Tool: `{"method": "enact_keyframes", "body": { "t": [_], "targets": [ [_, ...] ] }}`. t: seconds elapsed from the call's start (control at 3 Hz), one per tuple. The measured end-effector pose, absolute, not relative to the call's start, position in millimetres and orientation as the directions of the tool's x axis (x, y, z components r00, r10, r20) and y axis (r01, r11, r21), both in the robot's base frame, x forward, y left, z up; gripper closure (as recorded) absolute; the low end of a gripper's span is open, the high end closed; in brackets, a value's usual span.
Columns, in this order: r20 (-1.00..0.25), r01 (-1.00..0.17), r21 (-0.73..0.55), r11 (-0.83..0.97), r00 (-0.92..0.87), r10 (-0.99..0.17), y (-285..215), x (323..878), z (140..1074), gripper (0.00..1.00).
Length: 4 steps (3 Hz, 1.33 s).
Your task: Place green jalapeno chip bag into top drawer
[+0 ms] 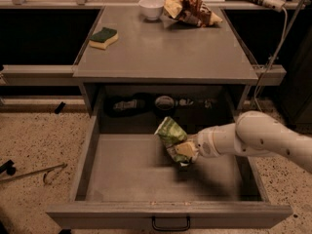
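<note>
The green jalapeno chip bag point(171, 133) is held in my gripper point(184, 151), which is shut on the bag's lower end. The arm reaches in from the right, and the bag hangs low over the middle of the open top drawer point(131, 174), close to its grey floor. The drawer is pulled fully out, with a small black handle point(170, 224) on its front. One of the gripper's fingers shows in front of the bag.
On the countertop point(165, 52) above sit a green-and-yellow sponge point(103, 37), a white bowl point(151, 7) and a brown-and-yellow chip bag point(190, 9). Dark items point(127, 104) lie in the back of the cabinet behind the drawer. A speckled floor lies left and right.
</note>
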<state>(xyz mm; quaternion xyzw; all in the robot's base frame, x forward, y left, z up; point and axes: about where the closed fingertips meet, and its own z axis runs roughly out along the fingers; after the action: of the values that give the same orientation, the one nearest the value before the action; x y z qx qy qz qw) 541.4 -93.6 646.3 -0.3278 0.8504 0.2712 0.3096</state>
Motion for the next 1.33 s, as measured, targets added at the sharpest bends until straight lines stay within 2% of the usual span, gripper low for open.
{"method": "enact_keyframes", "body": {
  "t": [0.33, 0.67, 1.33],
  "targets": [
    [-0.693, -0.706, 0.241, 0.666, -0.606, -0.391, -89.8, 529.8, 628.0, 1.0],
    [-0.692, -0.704, 0.24, 0.668, -0.607, -0.39, -89.4, 528.9, 625.7, 0.82],
    [-0.692, -0.704, 0.24, 0.668, -0.607, -0.391, -89.3, 528.9, 625.7, 0.35]
  ]
}}
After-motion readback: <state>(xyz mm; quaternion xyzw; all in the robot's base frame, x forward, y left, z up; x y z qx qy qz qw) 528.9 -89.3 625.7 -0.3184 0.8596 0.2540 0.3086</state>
